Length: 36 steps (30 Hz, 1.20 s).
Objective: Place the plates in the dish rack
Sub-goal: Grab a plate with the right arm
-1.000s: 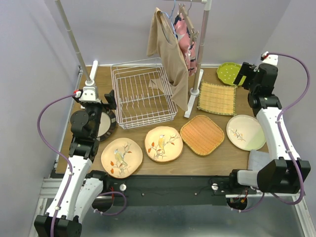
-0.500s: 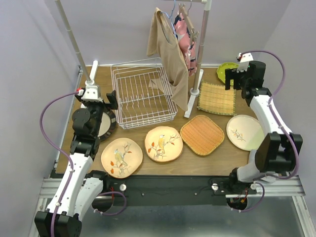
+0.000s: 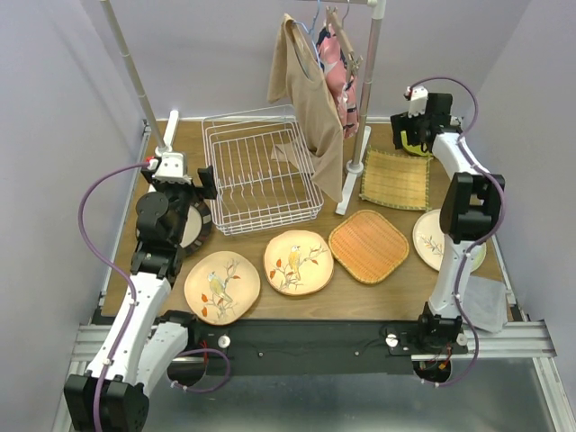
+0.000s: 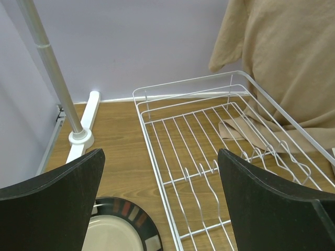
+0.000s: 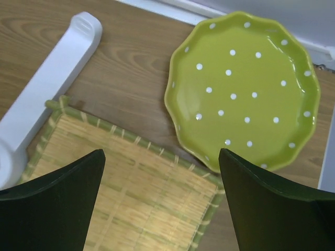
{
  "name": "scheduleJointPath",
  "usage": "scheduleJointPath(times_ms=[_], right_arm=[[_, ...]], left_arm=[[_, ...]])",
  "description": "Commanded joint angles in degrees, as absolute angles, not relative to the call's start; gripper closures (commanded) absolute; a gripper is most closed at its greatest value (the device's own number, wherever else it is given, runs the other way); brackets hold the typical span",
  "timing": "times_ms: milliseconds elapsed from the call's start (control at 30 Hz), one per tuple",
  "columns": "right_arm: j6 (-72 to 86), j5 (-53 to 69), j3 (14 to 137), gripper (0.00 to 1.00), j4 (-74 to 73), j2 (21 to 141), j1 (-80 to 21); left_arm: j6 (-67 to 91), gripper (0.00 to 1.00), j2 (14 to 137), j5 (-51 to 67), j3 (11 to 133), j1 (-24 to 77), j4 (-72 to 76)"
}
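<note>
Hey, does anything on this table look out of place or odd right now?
Yes: the tan top hanging on the clothes rail droops into the dish rack, its hem lying under the wires at the rack's right side. Nothing looks spilled or broken.

Dish rack [image 3: 261, 175] back left on table [image 3: 396, 288], shirt [image 3: 310, 99] hanging over its right end. Left plate [image 3: 193, 227] just left of rack. Front row, left to right: first plate [image 3: 222, 287], second plate [image 3: 298, 262], third plate [image 3: 368, 246], fourth plate [image 3: 430, 238]. Back plate [image 3: 395, 179] behind third; corner plate [image 5: 243, 89] just behind that.
</note>
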<state>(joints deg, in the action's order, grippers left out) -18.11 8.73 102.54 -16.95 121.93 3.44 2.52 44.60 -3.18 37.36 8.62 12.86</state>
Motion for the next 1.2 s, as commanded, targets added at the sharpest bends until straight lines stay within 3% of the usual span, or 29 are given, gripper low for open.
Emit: scheduleJointPath(times_ms=[0,267,500,767,967,1167], right_arm=[[-19.6,7.1,112.2,0.05,-22.3,129.4,3.5],[-21.0,5.8,119.2,0.19,-25.2,137.4,3.3],[-22.0,3.2,122.7,0.37,-25.6,142.3,2.5],[-24.5,0.7,125.5,0.47,-25.7,146.2,2.2],[-26.3,1.0,125.4,0.69,-26.0,147.4,2.1],[-27.5,2.1,125.2,0.99,-26.5,147.2,2.1]], left_arm=[[1.5,0.02,45.5,-3.4,38.8,8.3,14.3],[1.4,0.02,46.1,-2.9,38.9,8.3,14.5],[1.5,0.02,46.0,-2.7,38.8,8.3,14.5],[1.7,0.02,45.9,-2.5,38.8,8.3,14.6],[1.7,0.03,46.2,-2.4,38.8,8.3,14.6],[1.8,0.03,45.9,-2.3,38.8,8.3,14.7]])
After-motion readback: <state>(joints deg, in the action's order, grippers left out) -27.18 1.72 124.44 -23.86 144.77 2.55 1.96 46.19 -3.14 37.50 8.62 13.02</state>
